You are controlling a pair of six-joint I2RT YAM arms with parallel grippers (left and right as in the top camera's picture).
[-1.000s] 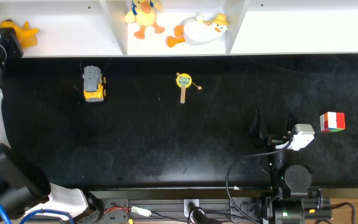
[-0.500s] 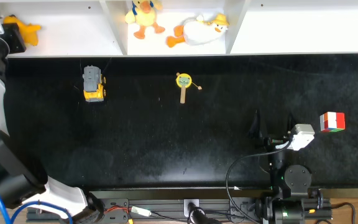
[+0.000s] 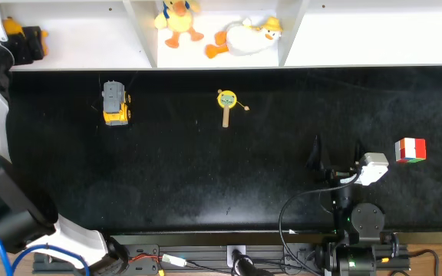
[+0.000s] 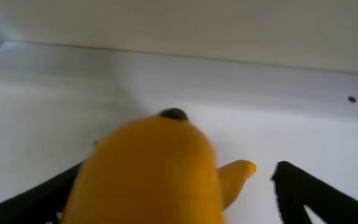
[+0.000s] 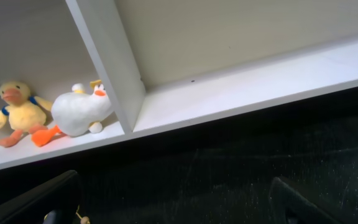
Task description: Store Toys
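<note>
Left gripper (image 3: 28, 42) is inside the left compartment of the white shelf (image 3: 359, 46), at that compartment's left end. It's right on the orange toy (image 3: 10, 28). In the left wrist view the orange toy (image 4: 148, 180) sits between the left gripper's open jaws, on the white shelf floor (image 4: 328, 130). It has let go of the toy.

Right gripper (image 3: 335, 149) is released, jaws wide with nothing in them. It sits over the right part of the worktop (image 3: 206, 184), nearer the front edge. From its own camera the right gripper (image 5: 174, 180) faces the shelf (image 5: 260, 87), jaws just as wide, with black worktop (image 5: 229, 162) between them.

Middle compartment:
- yellow duck (image 3: 176, 19) on the left
- white goose (image 3: 244, 37) on the right, lying on its side, just beside the duck

The right wrist view shows the yellow duck (image 5: 17, 106) and the white goose (image 5: 79, 111) against the divider (image 5: 107, 62).

On the worktop:
- toy truck (image 3: 114, 103), yellow and grey, near the back edge, left part
- rattle drum (image 3: 226, 101) on a stick, near the back edge around the middle
- colour cube (image 3: 410, 149) near the right edge, just beside the right gripper's wrist, not touching
</note>
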